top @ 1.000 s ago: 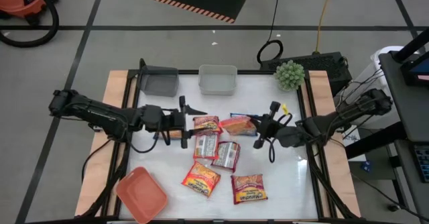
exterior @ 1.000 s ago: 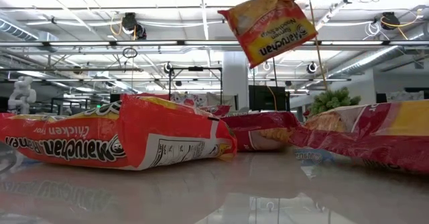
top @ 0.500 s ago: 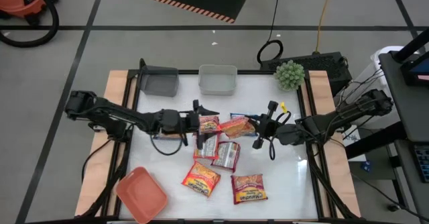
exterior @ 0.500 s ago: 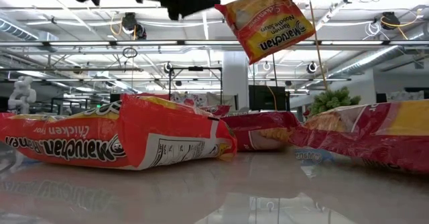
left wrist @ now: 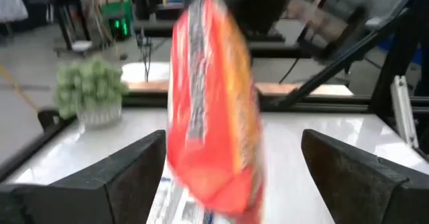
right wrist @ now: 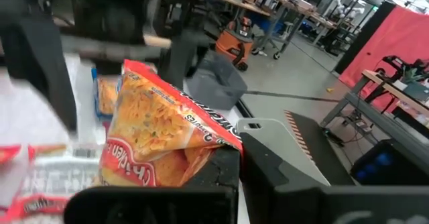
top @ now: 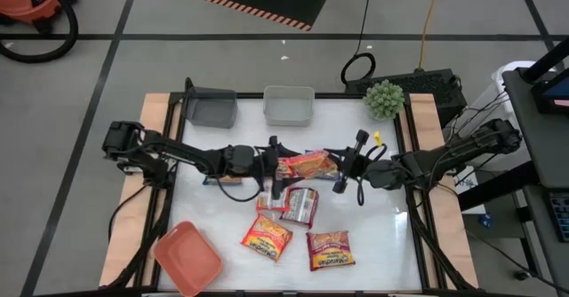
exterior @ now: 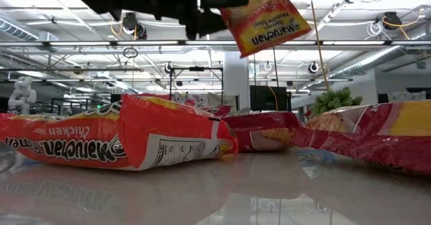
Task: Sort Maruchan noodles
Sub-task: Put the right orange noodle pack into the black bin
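Mid-air handover step. Right gripper [top: 340,165] pinches an orange Maruchan chicken packet [top: 310,164] by one edge, lifted above the table. Left gripper [top: 275,166] is spread wide, packet's free end between its fingers. Next: left closes, then right releases.

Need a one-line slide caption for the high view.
Mid-air handover: right gripper holds an orange noodle packet as the open left gripper closes in.
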You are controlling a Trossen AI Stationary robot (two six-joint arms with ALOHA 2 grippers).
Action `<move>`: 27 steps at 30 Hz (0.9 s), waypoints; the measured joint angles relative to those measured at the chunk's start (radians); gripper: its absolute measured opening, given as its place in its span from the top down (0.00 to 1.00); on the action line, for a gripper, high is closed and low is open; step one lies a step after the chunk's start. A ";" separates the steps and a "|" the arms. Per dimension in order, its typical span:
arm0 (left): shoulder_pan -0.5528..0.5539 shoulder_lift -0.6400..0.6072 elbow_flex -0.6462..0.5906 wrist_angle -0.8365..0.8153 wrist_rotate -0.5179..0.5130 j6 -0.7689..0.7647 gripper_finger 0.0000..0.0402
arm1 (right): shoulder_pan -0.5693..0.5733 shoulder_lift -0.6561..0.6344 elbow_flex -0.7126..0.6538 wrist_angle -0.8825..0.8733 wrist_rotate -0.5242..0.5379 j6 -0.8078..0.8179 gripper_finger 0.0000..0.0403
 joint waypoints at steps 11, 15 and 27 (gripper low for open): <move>0.005 0.037 0.057 0.005 -0.008 0.003 0.16 | -0.010 0.000 0.000 -0.010 0.002 0.000 1.00; 0.003 0.037 0.059 0.006 -0.008 0.009 0.29 | -0.010 0.001 0.000 -0.011 0.002 0.000 1.00; 0.012 0.037 0.059 0.004 -0.016 0.022 0.66 | -0.009 0.001 0.000 -0.017 0.002 0.000 1.00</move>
